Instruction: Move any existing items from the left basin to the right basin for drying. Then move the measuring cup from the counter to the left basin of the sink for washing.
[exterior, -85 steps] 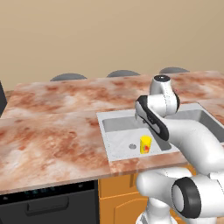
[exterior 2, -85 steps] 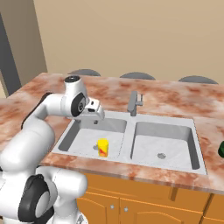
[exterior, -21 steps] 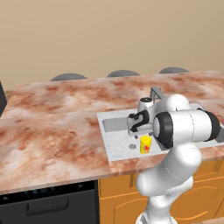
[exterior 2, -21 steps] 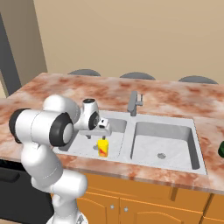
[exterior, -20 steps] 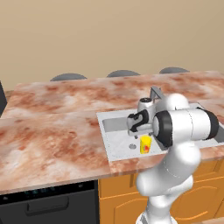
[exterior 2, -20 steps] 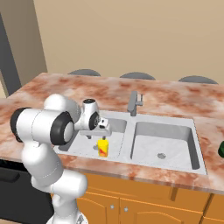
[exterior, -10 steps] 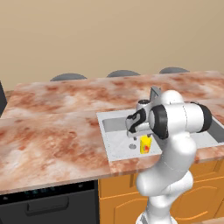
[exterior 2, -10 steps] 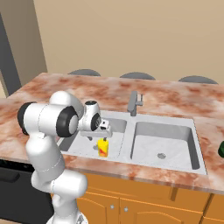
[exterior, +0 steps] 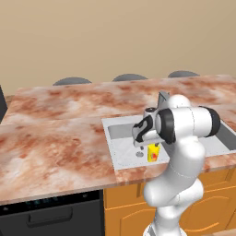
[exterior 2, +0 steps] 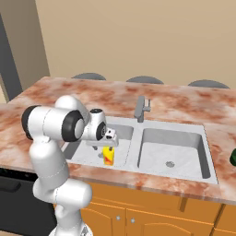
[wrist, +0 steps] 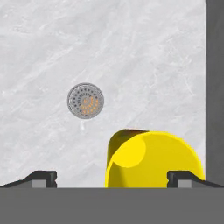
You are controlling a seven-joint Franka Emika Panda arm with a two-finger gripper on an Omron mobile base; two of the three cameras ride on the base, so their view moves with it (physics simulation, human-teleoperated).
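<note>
The reddish-brown and cream marbled stone tabletop [exterior: 60,138] carries a light grey double-bowl sink [exterior 2: 138,173] with a grey angular faucet [exterior 2: 142,109] rising at the back, in line with the divider between the bowls. Three dark grey rounded chair backs [exterior 2: 144,79] show past the tabletop's far edge. At the far right edge of the right base view a dark green shape [exterior 2: 233,156] sits on the tabletop, cut off by the frame; what it is cannot be told.

The small yellow round container [exterior 2: 108,155] with a red mark on its side stands upright on the floor of the left basin [exterior 2: 87,153], near the front wall and just beside the small round drain [wrist: 85,100]. Its long axis runs vertical, its top facing the hand. In the hand view its yellow top [wrist: 153,159] lies partly under the right finger tip and reaches out past it, close to the grey basin wall along that side. The right basin [exterior 2: 175,147] holds nothing but its own drain.

The tool [wrist: 112,179] hangs over the container with its fingers spread wide, nothing between them gripped; one dark fingertip [wrist: 41,178] stands over bare basin floor. The robot's white forearm partly covers the basin in the left base view, where the container [exterior: 153,152] shows just below the wrist.
</note>
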